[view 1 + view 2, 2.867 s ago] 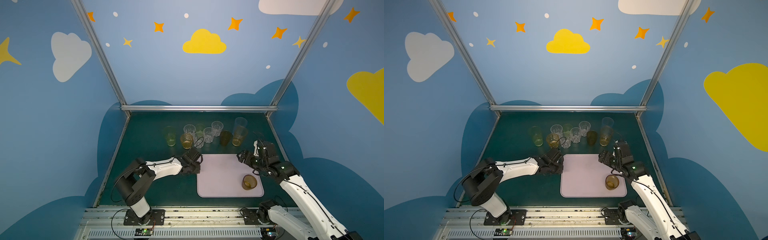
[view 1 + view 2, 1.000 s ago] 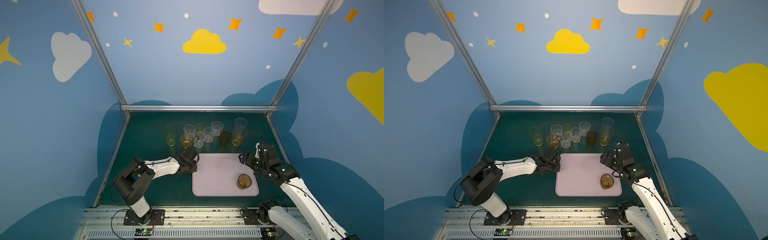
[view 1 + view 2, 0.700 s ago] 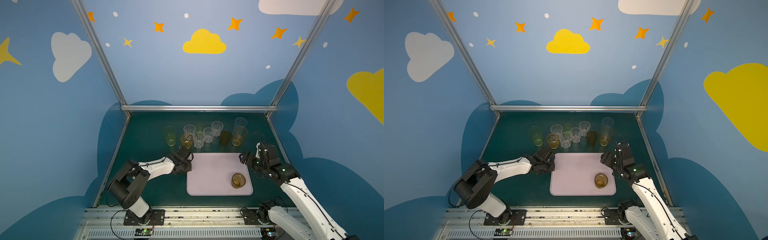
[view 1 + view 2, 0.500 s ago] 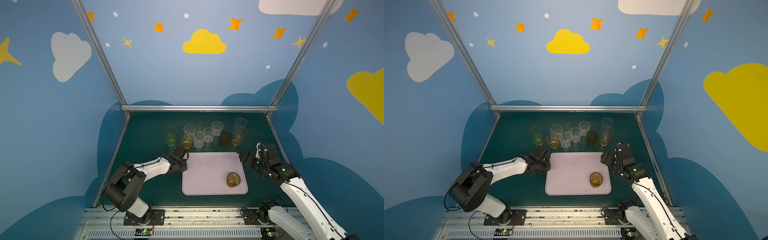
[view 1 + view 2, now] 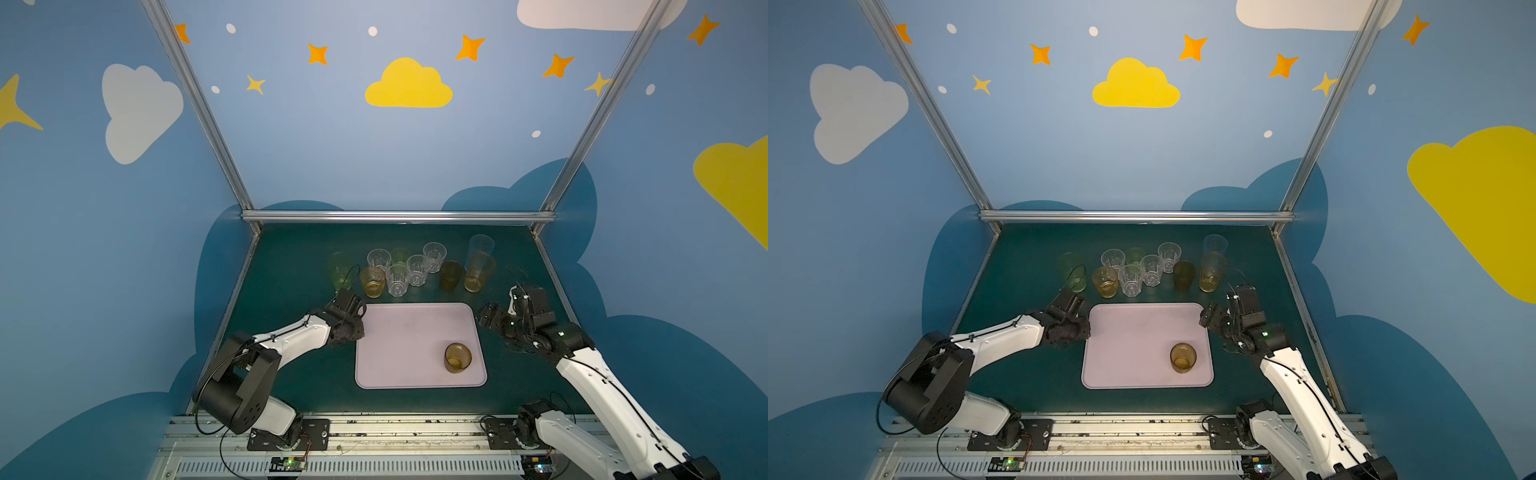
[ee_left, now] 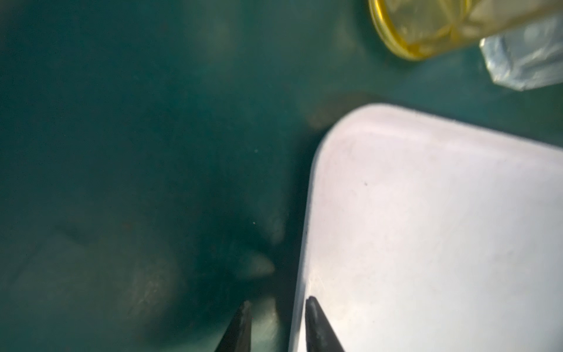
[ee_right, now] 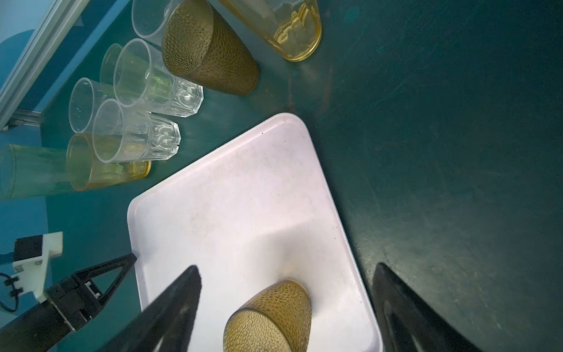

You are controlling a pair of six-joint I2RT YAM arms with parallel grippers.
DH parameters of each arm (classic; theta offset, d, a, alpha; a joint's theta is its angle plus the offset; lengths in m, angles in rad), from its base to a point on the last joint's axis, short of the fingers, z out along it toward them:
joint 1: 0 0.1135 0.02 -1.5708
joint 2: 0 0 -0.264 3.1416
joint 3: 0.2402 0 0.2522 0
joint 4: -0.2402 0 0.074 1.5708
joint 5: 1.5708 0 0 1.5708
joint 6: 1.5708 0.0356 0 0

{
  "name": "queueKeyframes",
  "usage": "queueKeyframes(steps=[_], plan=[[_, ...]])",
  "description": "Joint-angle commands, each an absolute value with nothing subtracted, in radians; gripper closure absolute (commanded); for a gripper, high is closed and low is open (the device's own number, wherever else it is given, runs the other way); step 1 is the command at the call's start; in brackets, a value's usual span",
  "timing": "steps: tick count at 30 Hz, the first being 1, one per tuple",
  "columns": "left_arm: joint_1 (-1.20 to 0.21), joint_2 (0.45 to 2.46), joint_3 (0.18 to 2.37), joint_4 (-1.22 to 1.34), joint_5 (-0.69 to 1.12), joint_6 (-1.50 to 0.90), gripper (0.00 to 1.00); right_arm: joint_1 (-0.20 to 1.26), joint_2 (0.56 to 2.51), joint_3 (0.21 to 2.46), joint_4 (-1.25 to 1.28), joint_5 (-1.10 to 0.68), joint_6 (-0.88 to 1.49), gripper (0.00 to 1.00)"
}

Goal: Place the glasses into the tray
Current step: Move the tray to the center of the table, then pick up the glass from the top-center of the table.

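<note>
The pale pink tray (image 5: 399, 332) (image 5: 1125, 336) lies flat at mid-table. One brown dotted glass (image 5: 457, 357) (image 7: 274, 314) stands in its near right part. The other glasses (image 5: 397, 280) stand in a cluster just behind the tray, among them a brown one (image 7: 207, 51) and a tall amber one (image 5: 478, 272). My left gripper (image 5: 360, 332) (image 6: 277, 303) is at the tray's left rim (image 6: 304, 243), jaws slightly apart, one finger on each side of the rim. My right gripper (image 5: 488, 318) (image 7: 285, 271) hovers wide open over the tray's far right corner, holding nothing.
A tall green glass (image 5: 341, 270) and a short amber one (image 6: 420, 27) stand closest to my left gripper. The metal frame rail (image 5: 395, 216) bounds the back of the dark green table (image 5: 291, 270). The base rail (image 5: 374, 432) runs along the front.
The tray has slid left across the table with the brown glass riding on it, drawn by my left gripper. The left jaws have since parted. The right arm has barely moved.
</note>
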State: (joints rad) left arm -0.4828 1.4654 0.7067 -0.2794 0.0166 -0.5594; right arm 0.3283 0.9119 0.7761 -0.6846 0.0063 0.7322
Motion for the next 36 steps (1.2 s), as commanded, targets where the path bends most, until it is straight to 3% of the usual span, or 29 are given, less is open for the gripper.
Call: queueKeyframes(steps=[1, 3, 8, 16, 23, 28, 36], plan=[[-0.476, 1.426, 0.724, -0.328, 0.0, -0.543, 0.57, 0.322, 0.941, 0.81, -0.683, -0.017, 0.753, 0.12], [-0.476, 1.384, 0.718, -0.319, 0.009, -0.544, 0.47, 0.321, 0.966, 0.819, -0.684, -0.034, 0.755, 0.12], [-0.477, 1.252, 0.686, -0.28, 0.009, -0.566, 0.0, 0.321, 1.026, 0.852, -0.683, -0.07, 0.759, 0.12], [-0.469, 1.143, 0.661, -0.233, -0.019, -0.574, 0.0, 0.323, 1.138, 0.952, -0.66, -0.172, 0.719, 0.14], [-0.467, 1.093, 0.623, -0.179, 0.038, -0.562, 0.0, 0.335, 1.353, 1.203, -0.743, -0.214, 0.538, 0.2], [-0.467, 1.067, 0.601, -0.15, 0.063, -0.552, 0.0, 0.364, 1.498, 1.352, -0.759, -0.193, 0.442, 0.48], [-0.468, 1.015, 0.56, -0.055, 0.15, -0.562, 0.0, 0.404, 1.667, 1.499, -0.743, -0.186, 0.367, 0.54]])
